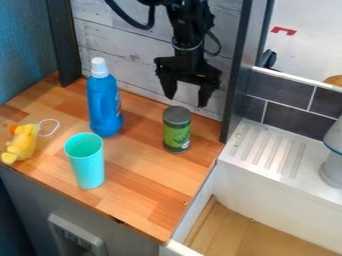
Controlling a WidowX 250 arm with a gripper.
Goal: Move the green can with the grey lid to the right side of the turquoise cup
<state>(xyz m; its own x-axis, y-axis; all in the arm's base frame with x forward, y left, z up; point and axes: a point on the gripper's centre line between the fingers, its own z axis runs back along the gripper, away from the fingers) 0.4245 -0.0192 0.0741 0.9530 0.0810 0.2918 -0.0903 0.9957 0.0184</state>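
Note:
The black gripper [188, 98] hangs at the upper middle over the back of the wooden counter, its two fingers spread apart with nothing between them. Just below it stands a green can [177, 131] with a grey lid, upright. To the left is an upright blue bottle [103, 102] with a white cap. A turquoise cup [85, 162] stands upright nearer the counter's front edge. At the far left lies a yellow plush toy [22, 143] with an orange part and a thin white loop.
The wooden counter [143, 200] ends at a right edge beside a lower wood-floored recess [227, 230]. A white ridged drainboard [267, 150] holds a white and grey object [334, 160] at right. Dark posts [63, 42] and a whitewashed plank wall [120, 47] stand behind.

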